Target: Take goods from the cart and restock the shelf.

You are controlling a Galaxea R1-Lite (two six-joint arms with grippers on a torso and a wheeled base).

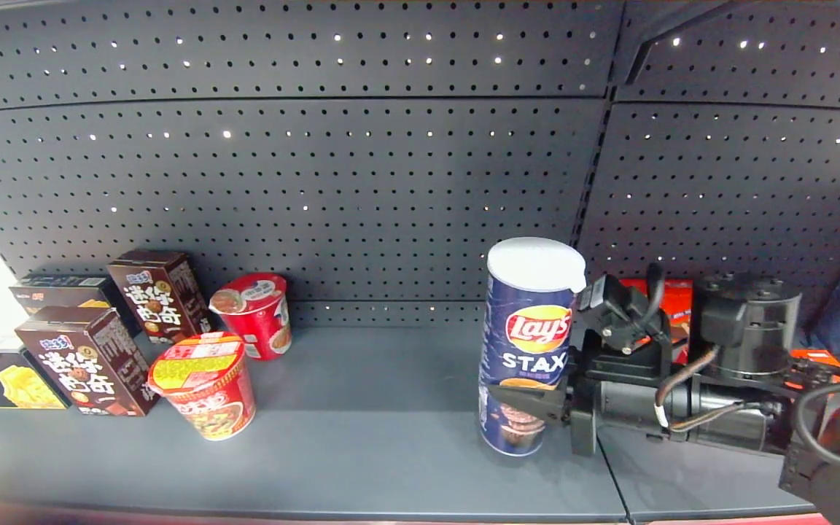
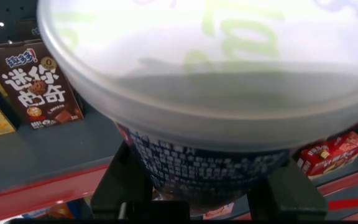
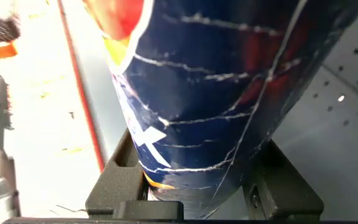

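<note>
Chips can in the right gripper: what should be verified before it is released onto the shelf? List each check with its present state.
1. Chips can upright: ok.
2. Its base down on the shelf deck: looks so, ok.
3. Right gripper closed around the can's lower part: ok.
4. Room to the nearest noodle cup on the left: wide gap, ok.
5. Gap between the can and the red box behind the wrist: cannot tell.
6. Left gripper secure on its lidded blue container: a finger on each side, ok.
</note>
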